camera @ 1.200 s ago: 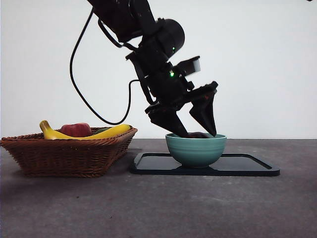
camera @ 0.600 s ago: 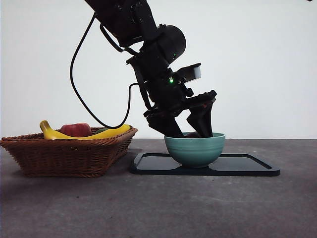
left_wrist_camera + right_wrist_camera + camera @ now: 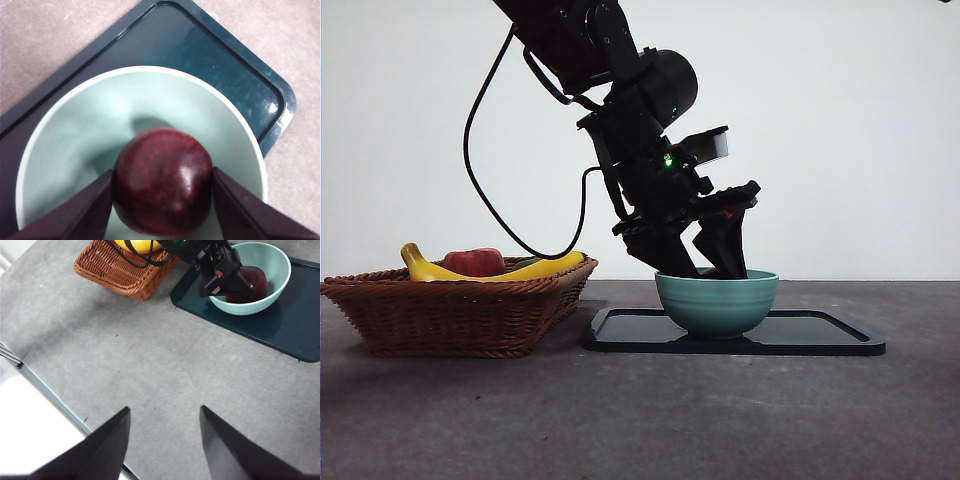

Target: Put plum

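The plum (image 3: 162,180), dark maroon and glossy, sits inside the teal bowl (image 3: 150,70), held between the two jaws of my left gripper (image 3: 162,172), which is shut on it. In the front view the left gripper (image 3: 710,268) reaches down into the bowl (image 3: 717,305) from above. The bowl stands on a dark tray (image 3: 820,340). From high above, the right wrist view shows the plum (image 3: 252,282) in the bowl (image 3: 280,260). My right gripper (image 3: 164,409) hangs open over bare table, far from the bowl.
A wicker basket (image 3: 460,315) stands left of the tray, holding yellow bananas (image 3: 540,268) and a red fruit (image 3: 472,262). The left arm's black cable loops above the basket. The table's edge (image 3: 55,400) runs close under the right gripper.
One second ago the left jaws stood wide apart at the bowl's rim. They have since closed on the plum inside the bowl. The bowl has barely shifted.
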You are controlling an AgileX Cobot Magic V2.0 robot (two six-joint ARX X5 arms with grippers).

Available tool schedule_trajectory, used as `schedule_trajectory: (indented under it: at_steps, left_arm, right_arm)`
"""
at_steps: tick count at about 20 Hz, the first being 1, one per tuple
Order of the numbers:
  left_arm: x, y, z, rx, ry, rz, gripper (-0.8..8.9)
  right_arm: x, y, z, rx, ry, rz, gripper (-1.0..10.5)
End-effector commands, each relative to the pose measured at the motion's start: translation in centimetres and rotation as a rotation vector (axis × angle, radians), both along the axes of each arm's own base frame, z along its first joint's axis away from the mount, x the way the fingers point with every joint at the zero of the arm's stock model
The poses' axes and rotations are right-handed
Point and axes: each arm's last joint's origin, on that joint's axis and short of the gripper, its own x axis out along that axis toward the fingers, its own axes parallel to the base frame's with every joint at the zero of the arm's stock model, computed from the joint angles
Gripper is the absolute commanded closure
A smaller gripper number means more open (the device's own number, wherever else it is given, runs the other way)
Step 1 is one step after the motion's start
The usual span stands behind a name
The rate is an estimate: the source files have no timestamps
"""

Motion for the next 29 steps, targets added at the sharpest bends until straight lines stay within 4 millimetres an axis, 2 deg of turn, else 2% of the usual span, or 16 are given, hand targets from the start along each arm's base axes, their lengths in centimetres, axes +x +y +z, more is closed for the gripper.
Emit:
schedule_trajectory:
  at_steps: [1,4,9,12,15,19,22,25,27,29]
  left_arm:
    - [0.4,-1.0,0.6,-0.009,-0.03,-0.02,6.0]
    - [0.7,-1.1,2.9,-0.034,-0.06,-0.02,5.99]
    - [0.4,-0.4,9.6,-0.081,-0.111,-0.007,5.99]
    - [-0.5,1.7,14.3,-0.158,-0.162,0.047,5.98]
    - [-2.2,4.9,18.6,-0.188,-0.205,0.084,5.98]
    - [-4.7,10.0,22.7,-0.183,-0.215,0.152,5.96]
    - [-6.7,13.4,24.8,-0.168,-0.21,0.206,5.96]
    - [-8.3,15.9,25.6,-0.149,-0.202,0.247,5.97]
    - [-8.9,17.0,25.0,-0.141,-0.196,0.269,5.97]
    - [-9.5,17.9,23.5,-0.136,-0.19,0.289,5.97]
  right_arm:
    - [0.1,0.1,0.2,0.001,-0.006,0.001,7.3]
    - [0.1,0.1,0.2,0.001,-0.006,0.001,7.3]
    - [0.1,0.1,0.2,0.001,-0.006,0.001,7.3]
    - [0.1,0.1,0.2,0.002,-0.004,0.001,7.3]
    - [0.1,0.1,0.2,0.002,-0.005,0.0,7.3]
    - [0.1,0.1,0.2,0.002,-0.005,0.0,7.2]
    - [0.1,0.1,0.2,0.003,-0.006,0.001,7.2]
    - [0.1,0.1,0.2,0.001,-0.009,0.003,7.3]
    - [0.0,0.1,0.2,0.001,-0.009,0.003,7.2]
    - [0.0,0.1,0.2,0.001,-0.009,0.003,7.2]
